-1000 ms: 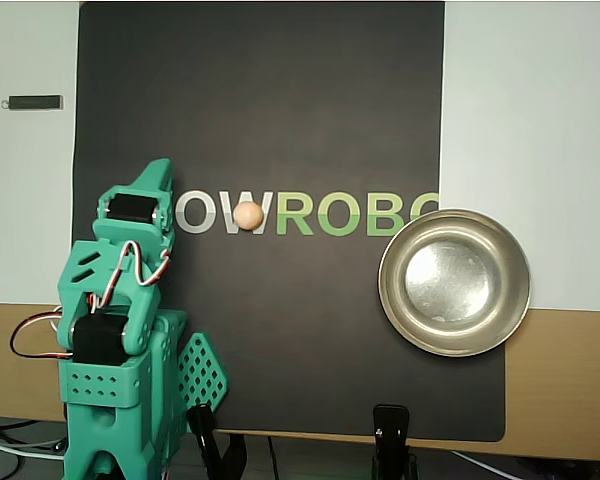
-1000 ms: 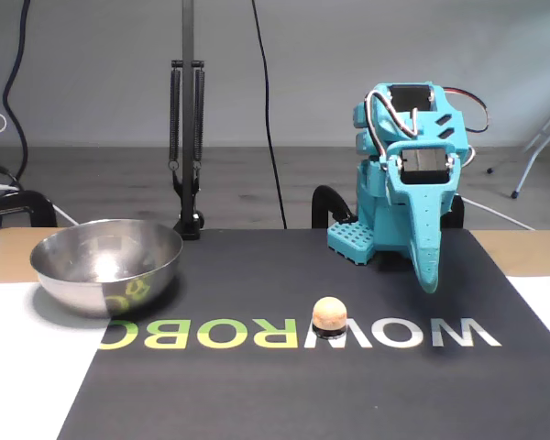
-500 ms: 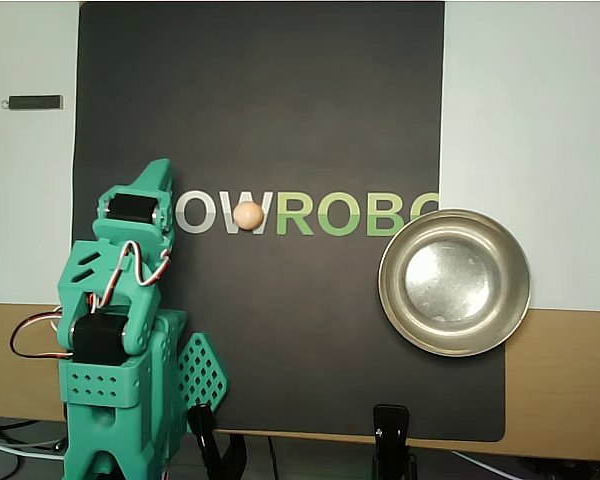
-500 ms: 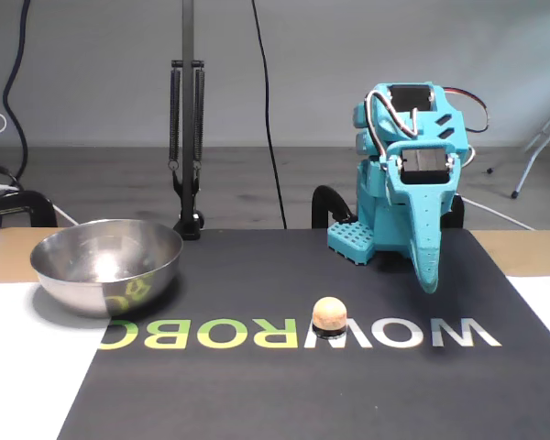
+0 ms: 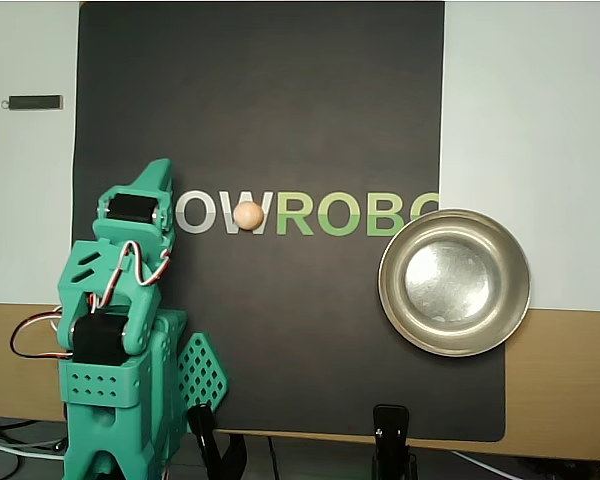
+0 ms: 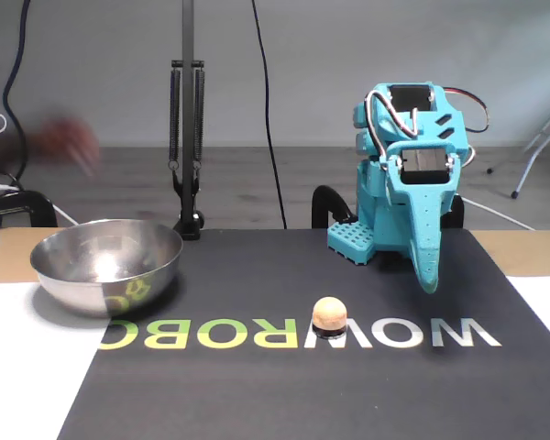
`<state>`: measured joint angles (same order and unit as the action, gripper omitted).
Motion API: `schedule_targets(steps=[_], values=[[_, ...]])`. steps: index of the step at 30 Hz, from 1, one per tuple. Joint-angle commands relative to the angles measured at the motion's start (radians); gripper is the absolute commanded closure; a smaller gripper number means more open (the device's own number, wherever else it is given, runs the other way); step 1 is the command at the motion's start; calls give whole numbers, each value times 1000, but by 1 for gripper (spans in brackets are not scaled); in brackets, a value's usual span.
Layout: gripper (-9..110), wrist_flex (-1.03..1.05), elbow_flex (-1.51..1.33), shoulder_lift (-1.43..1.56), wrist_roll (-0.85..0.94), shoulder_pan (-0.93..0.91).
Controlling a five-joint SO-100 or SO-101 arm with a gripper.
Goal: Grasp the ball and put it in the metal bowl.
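The ball sits on the mat's letters, apart from everything. It is round, so no side matters. In the overhead view the gripper is to its left, fingers together, holding nothing. The bowl is far to the right, and it is empty.

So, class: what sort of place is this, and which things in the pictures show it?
Probably a hobby or lab workbench for robot practice, not a home kitchen. The clues: a small 3D-printed arm clamped at the table edge, a black printed mat as its work area, and a ball, a metal bowl and a small black tag set out.
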<state>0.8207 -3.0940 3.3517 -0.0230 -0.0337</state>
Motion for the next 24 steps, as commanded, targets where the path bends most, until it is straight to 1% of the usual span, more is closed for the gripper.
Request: schedule_targets(steps=[1, 24], values=[[101, 6, -32, 63, 3, -3], [101, 6, -32, 63, -5, 0]])
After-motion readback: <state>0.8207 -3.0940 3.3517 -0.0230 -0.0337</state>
